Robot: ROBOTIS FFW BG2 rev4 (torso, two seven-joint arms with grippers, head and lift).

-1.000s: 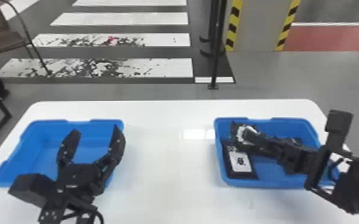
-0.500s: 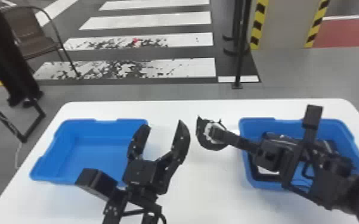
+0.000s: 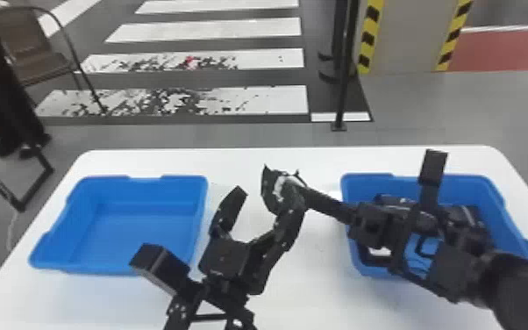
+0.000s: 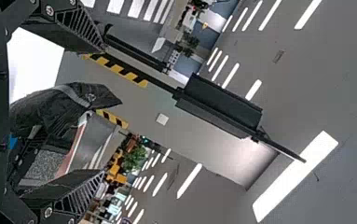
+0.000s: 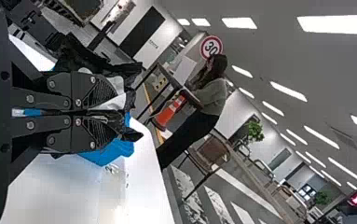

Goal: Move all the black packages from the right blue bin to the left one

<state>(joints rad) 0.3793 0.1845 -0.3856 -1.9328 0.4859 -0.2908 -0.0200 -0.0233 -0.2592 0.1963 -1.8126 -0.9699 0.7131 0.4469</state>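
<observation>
Left bin point(image 3: 144, 228): no package is seen on its bare blue floor, so nothing can be counted as delivered there.
Right bin point(image 3: 366, 177): black packages point(image 3: 392, 200) are still to be moved from here; they are partly covered by the right arm, and their exact number cannot be told.
Package being moved point(image 3: 271, 193): it is held up over the white table point(image 3: 320, 285), clear of both bins and between them, so the transfer of this one is judged to be about half done.
Right gripper point(image 5: 108, 111): its fingers are closed on that package, with the wrapping bunched around them.
Left gripper point(image 3: 267, 198): its fingers are spread wide just beside the package, which is seen in the gap between them in the left wrist view; no grip by them is seen.
Step in hand: a handover from right to left seems to be intended; the package would need to be pinched by the left fingers before it is let go by the right.
Risk: the soft wrapping could be caught only by an edge and dropped.
Work left: this package is to be set down in the left bin, and the others are then to be brought across; the task is judged to be near its start.
</observation>
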